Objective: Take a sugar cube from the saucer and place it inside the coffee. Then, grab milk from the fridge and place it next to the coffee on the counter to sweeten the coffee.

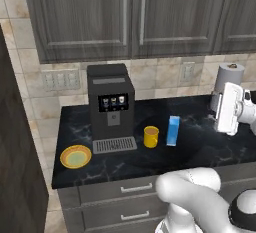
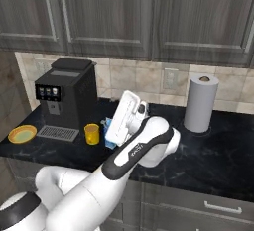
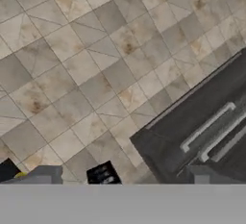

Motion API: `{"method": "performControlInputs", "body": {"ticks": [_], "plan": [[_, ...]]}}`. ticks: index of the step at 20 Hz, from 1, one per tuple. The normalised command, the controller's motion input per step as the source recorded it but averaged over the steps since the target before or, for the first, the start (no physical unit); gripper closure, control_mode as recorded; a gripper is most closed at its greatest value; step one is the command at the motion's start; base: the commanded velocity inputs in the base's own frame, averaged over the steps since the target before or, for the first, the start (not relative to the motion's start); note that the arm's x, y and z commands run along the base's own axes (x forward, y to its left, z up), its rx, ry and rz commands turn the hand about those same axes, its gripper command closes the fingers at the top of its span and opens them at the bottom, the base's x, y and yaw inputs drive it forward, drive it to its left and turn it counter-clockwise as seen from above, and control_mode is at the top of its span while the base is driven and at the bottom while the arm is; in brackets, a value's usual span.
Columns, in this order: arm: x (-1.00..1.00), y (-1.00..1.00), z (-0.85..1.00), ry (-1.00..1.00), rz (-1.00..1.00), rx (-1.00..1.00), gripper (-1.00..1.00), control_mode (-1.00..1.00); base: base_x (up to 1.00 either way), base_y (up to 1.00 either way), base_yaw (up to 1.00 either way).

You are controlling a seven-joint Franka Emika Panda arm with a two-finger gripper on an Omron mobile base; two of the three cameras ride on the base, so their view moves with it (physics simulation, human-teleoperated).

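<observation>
Gripper (image 3: 57,172) wide open, empty, facing tiled wall; left base view shows milk (image 1: 173,130) beside coffee (image 1: 151,136), saucer (image 1: 76,156) lower left.

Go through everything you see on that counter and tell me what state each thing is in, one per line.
Saucer: flat on the counter, no cube visible in it.
Coffee: upright, beside the coffee machine.
Milk: upright, right of the coffee, apart from it.
Paper towel roll: standing on end.
Wall cabinets: doors shut.
Drawers: shut.
Gripper: open, holding nothing.
</observation>
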Motion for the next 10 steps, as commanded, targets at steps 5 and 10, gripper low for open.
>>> {"method": "performControlInputs", "body": {"ticks": [5, 10], "plan": [[-1.0, 0.31, 0.05, -1.0, 0.01, -0.25, -1.0, -1.0, 0.0, 0.0, 0.0], [-0.45, 0.13, 0.1, -0.4, 0.0, -0.09, -1.0, -1.0, 0.0, 0.0, 0.0]]}}
